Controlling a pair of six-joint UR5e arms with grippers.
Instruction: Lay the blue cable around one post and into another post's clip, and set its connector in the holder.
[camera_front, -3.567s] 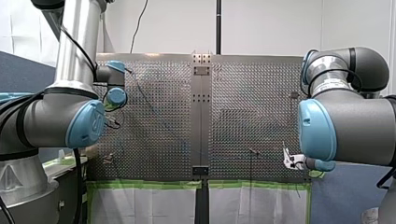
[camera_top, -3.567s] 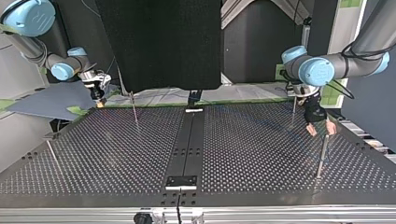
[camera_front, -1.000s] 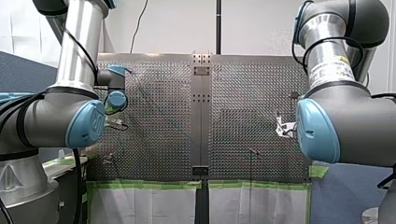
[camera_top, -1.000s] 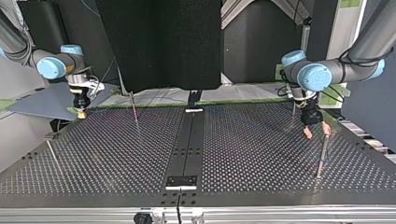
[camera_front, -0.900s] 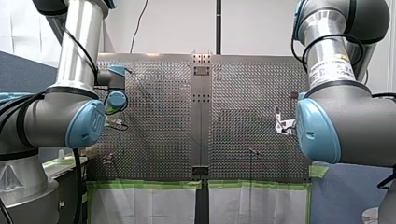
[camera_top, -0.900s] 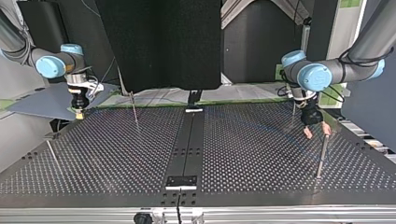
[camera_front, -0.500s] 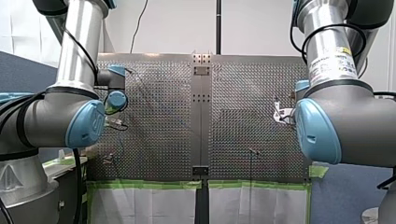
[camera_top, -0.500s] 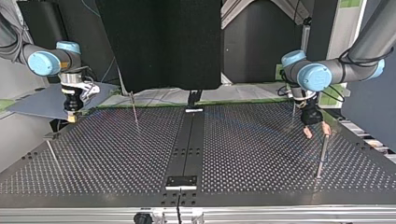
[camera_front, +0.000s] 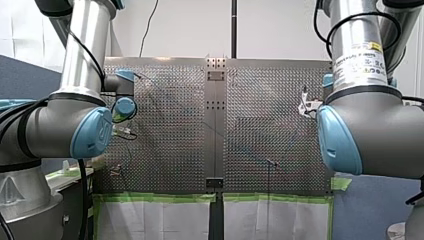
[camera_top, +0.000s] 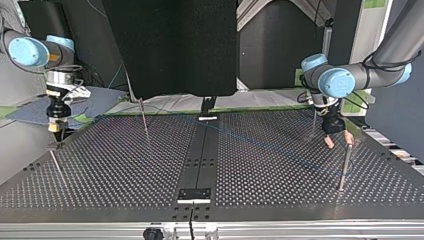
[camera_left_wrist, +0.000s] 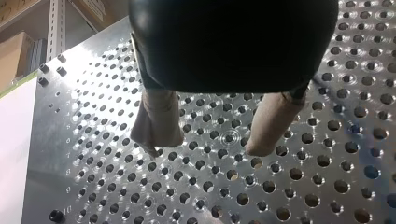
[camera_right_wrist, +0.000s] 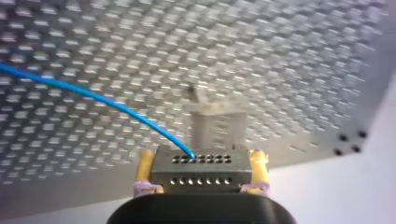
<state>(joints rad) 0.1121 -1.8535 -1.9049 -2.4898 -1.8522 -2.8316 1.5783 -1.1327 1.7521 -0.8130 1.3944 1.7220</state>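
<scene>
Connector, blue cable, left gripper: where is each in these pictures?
connector (camera_right_wrist: 201, 169): right wrist view, its drilled front face.
blue cable (camera_right_wrist: 70, 87): right wrist view, mid-run, away from the connector.
left gripper (camera_left_wrist: 208, 147): left wrist view, midway between its fingertips.

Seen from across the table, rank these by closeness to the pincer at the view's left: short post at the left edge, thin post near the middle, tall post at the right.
From my right pincer, in the top view:
1. Short post, beside it at the left edge.
2. Thin post, toward the middle.
3. Tall post, far off at the right.
</scene>
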